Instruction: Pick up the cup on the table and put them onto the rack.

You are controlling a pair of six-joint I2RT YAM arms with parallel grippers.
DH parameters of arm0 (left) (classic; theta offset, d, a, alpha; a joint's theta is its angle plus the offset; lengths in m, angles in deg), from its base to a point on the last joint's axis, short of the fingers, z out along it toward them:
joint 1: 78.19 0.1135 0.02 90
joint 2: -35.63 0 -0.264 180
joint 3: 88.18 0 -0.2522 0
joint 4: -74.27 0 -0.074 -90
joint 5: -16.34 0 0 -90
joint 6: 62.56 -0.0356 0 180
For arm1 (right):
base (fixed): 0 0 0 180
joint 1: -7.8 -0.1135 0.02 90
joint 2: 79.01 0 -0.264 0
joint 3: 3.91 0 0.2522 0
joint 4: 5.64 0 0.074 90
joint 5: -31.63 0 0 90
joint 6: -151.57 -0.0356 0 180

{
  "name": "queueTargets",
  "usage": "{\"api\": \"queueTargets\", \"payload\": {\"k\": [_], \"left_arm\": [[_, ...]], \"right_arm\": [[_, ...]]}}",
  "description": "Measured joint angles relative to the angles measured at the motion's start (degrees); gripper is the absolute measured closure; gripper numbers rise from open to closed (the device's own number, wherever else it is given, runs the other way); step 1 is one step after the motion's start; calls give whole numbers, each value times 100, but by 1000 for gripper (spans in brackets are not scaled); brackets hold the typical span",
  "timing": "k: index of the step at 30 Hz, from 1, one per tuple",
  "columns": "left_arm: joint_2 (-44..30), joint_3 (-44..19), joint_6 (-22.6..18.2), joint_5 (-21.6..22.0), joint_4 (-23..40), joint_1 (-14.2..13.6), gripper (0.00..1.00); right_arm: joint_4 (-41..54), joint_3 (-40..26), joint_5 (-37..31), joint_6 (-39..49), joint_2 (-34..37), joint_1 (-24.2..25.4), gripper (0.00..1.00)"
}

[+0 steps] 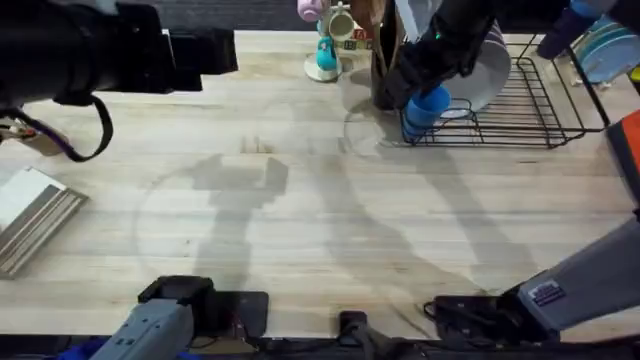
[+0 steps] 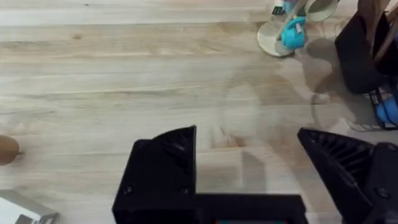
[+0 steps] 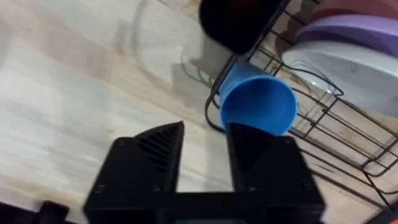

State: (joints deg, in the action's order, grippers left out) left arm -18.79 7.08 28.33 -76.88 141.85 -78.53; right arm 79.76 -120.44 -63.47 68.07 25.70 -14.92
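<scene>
The bright blue cup (image 1: 428, 108) lies tilted on the front left corner of the black wire rack (image 1: 530, 110), its open mouth toward the right wrist camera (image 3: 258, 106). My right gripper (image 1: 418, 90) hovers just above it. In the right wrist view its fingers stand a little apart and open (image 3: 205, 149), with bare table between them and the cup just beyond one fingertip (image 3: 255, 146). My left gripper (image 2: 249, 168) is wide open over bare table, high under the overhead camera at the far left (image 1: 222, 52). White (image 3: 348, 62) and purple (image 3: 360, 28) plates stand upright in the rack (image 3: 323, 124).
A cream mug stand (image 1: 326, 55) with a teal mug and other mugs and a black utensil holder (image 1: 385, 75) sit left of the rack at the table's back edge. A grey flat stack (image 1: 30, 215) lies at the left edge. The wooden table (image 1: 300, 220) is bare in the middle.
</scene>
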Motion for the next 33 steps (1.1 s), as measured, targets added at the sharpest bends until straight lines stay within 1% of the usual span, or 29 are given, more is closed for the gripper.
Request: {"api": "queueTargets", "payload": {"k": [2,3,6,7,10,15,16,21,24,33], "left_arm": [[-6,0,0,0,0,0,5],[-3,0,0,0,-1,0,5],[-4,0,0,0,-2,0,6],[-6,0,0,-2,-4,0,5],[-6,0,0,0,-4,0,5],[-4,0,0,-1,-4,0,5],[-6,0,0,0,-4,0,5],[-4,0,0,-1,-4,0,6],[-6,0,0,-2,-4,0,5],[-6,0,0,0,-4,0,5]], "right_arm": [[187,-164,3,-1,-84,-39,421],[302,-276,1,4,-128,-53,338],[551,-589,5,31,-255,-66,39],[638,-793,3,38,-417,-64,6],[668,-844,-49,38,-642,-64,5],[875,-860,-435,40,-1091,-64,4],[913,-860,-545,43,-1371,-64,5],[887,-753,-604,115,-1900,-7,4],[782,-390,-607,147,-2304,186,5],[345,1060,-609,263,-3411,954,5]]}}
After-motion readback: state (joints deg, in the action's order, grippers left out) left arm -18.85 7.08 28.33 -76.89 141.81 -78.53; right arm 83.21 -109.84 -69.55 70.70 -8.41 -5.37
